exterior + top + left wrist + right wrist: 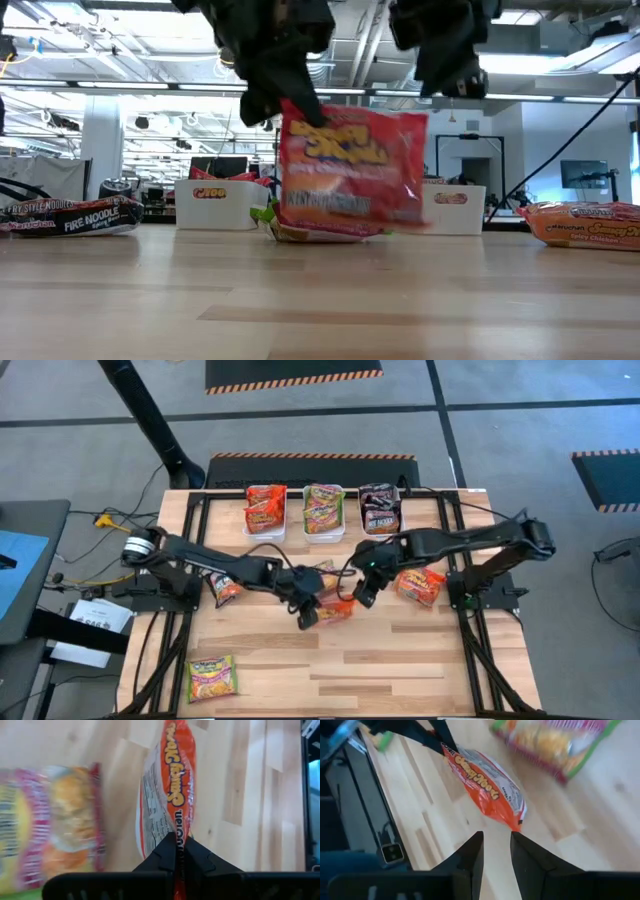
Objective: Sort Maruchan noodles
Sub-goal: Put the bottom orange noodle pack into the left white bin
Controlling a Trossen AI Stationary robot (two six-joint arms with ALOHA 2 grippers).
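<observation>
A red-orange Maruchan noodles packet [350, 170] hangs over the table's middle, with my left gripper [308, 612] shut on it. My right gripper [495, 851] stands open just off the packet's free end [517, 822], touching nothing. Behind them a green-yellow packet [325, 571] lies flat on the wood. Other packets lie flat too: a red-orange one [420, 586] at the right, a black one [222, 588] at the left and a green-yellow one [212, 678] near the front left corner. My left gripper pinches the red-orange packet by one short end [179, 831] between its two shut fingers. The fingers come slanting down from the table's left. The packet stretches away from the fingers and hangs below them, tilted, clear of the table.
Three white bins stand in a row at the far edge, holding red-orange packets [265, 510], green-yellow packets [324, 510] and black packets [380, 510]. The near half of the wooden table [400, 670] is bare apart from the front-left packet.
</observation>
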